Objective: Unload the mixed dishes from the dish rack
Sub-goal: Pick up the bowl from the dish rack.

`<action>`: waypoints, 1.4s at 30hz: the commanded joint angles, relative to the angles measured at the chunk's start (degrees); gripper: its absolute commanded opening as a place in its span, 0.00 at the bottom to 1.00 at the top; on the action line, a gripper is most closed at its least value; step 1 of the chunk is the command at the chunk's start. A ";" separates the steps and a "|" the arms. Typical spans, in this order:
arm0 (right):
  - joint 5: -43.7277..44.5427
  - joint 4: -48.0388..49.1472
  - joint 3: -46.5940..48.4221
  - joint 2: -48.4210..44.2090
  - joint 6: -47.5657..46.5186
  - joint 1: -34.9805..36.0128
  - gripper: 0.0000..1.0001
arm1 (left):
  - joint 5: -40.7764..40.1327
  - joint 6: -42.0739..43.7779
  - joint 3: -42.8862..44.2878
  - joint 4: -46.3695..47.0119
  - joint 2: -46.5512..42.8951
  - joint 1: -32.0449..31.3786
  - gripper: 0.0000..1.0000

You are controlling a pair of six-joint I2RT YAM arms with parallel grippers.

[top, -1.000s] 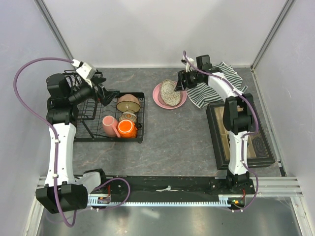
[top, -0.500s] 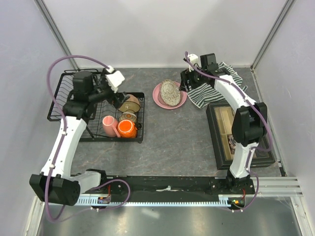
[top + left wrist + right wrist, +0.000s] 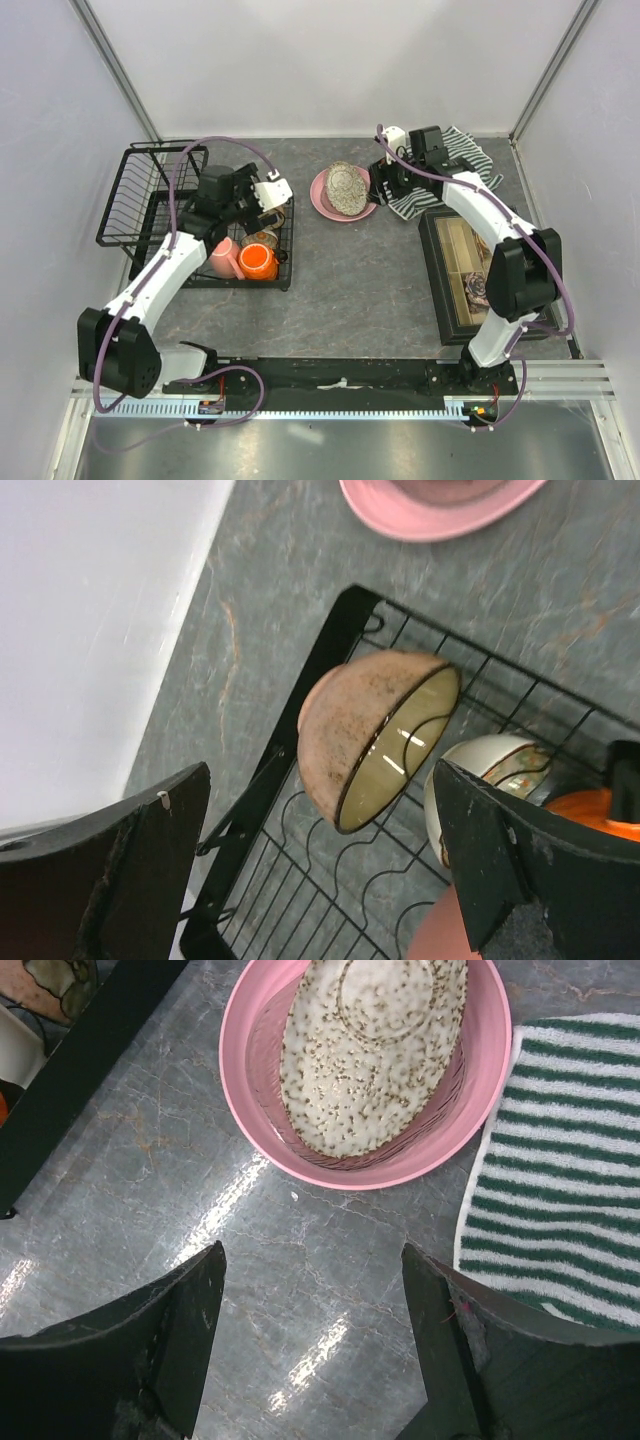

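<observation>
Dish rack (image 3: 230, 284): on the left of the top view. Four dishes sit in its flat tray.
Left gripper (image 3: 322, 780): over the back of the tray, jaws wide apart with nothing in them — one finger on each side of the bowl, I think to pinch its rim.
Tan-brown bowl (image 3: 340, 730): stands on its edge against the wires, so the rim is easy to reach.
Small floral bowl (image 3: 490, 765): just in front of it.
Pink mug (image 3: 222, 256) and orange mug (image 3: 257, 262): side by side at the tray's front.
Pink plate (image 3: 420, 1160): out on the table, upper middle.
Patterned oval dish (image 3: 370, 1050): lies upside down on the plate — both look unloaded.
Right gripper (image 3: 312, 1260): above the table by the plate, jaws apart, holding nothing.
Striped towel (image 3: 560, 1210): right of the plate.
Dark box (image 3: 440, 290): far right.
</observation>
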 commanded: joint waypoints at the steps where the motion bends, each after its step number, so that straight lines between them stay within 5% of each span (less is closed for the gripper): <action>1: -0.05 4.54 -2.26 -5.12 0.42 0.12 0.79 | -5.19 7.15 -3.20 9.41 1.49 -0.65 0.99; 26: -2.60 6.30 -6.56 -4.15 0.51 0.12 0.78 | -9.06 17.18 -15.43 30.67 8.09 -0.65 0.97; 42: -2.51 6.38 -7.00 -2.48 0.51 -0.05 0.77 | -10.12 16.83 -19.29 42.89 12.57 -0.65 0.83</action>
